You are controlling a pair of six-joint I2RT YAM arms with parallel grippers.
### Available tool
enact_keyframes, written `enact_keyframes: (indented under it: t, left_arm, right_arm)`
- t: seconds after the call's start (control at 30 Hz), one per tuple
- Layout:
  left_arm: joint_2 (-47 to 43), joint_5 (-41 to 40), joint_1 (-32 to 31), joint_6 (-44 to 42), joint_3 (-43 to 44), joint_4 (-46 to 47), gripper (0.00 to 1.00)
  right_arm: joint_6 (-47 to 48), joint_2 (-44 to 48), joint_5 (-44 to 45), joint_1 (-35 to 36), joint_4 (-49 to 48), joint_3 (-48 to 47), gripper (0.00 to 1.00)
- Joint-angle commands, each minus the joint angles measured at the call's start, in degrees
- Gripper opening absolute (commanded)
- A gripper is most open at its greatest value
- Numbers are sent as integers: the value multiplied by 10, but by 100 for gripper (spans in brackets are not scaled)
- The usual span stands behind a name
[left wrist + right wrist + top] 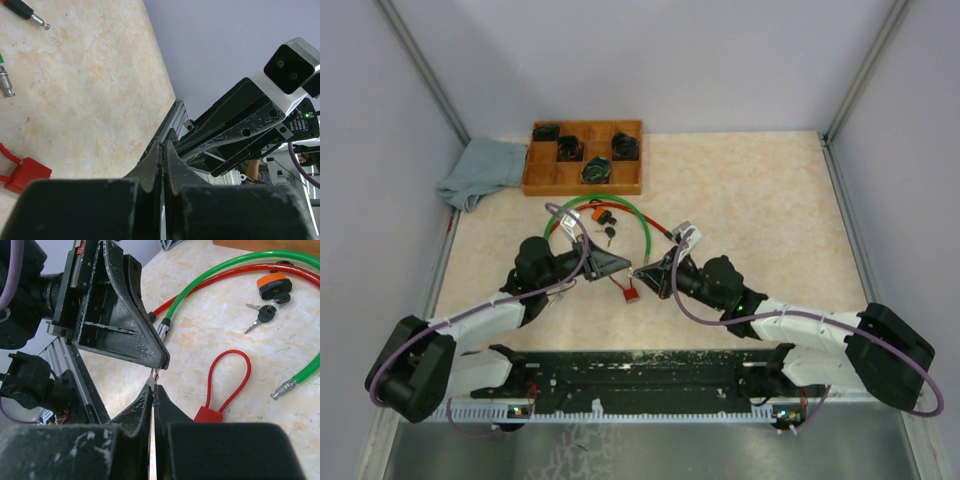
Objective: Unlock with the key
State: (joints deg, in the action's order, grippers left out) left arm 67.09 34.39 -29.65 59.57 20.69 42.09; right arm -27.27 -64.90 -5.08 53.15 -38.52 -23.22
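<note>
Right gripper (152,388) jaws are clenched, with a thin silvery piece (155,375) sticking up from between the tips; it is too small to tell what it is. Left gripper (161,363) jaws are clenched too, tips touching the top end of that piece; can't tell if it grips it. The two grippers meet tip to tip well above mid tabletop (760,200).

Red padlock (212,415), with a thin red loop shackle, lies on the tabletop below the tips. Keys (260,315) lie further back, next to an orange padlock (273,286), apart from both grippers. Green cable (305,372) curves around the keys and the orange padlock, metal end on the tabletop. Red cable (162,308) runs alongside it.

Wooden tray (582,190) sits at the far edge with dark items in several compartments. Grey cloth (480,172) is bunched beside the tray's left end.
</note>
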Motion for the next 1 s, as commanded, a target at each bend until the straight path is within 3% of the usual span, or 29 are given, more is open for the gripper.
enact_keyframes:
  t: [0.0, 0.13, 0.2, 0.3, 0.57, 0.97]
  left_arm:
    - [-12, -10, -4, -34, 15, -32, 0]
    - [-35, -30, -4, -92, 33, -109, 0]
    - [-46, -35, -4, -126, 46, -148, 0]
    - [-56, -28, -3, -158, 53, -164, 0]
    - [-53, 41, -4, -182, 64, -132, 0]
    - [-58, 104, -5, -146, 40, -27, 0]
  right_arm:
    - [0, 0, 2, 5, -28, -8, 2]
    - [16, 20, -5, -2, 12, -16, 18]
    - [19, 26, -47, -20, 37, -24, 27]
    - [-3, 22, -135, -60, 24, -25, 32]
    - [-5, -9, -224, -77, -30, -33, 37]
    - [-33, -55, -254, -81, -125, -29, 37]
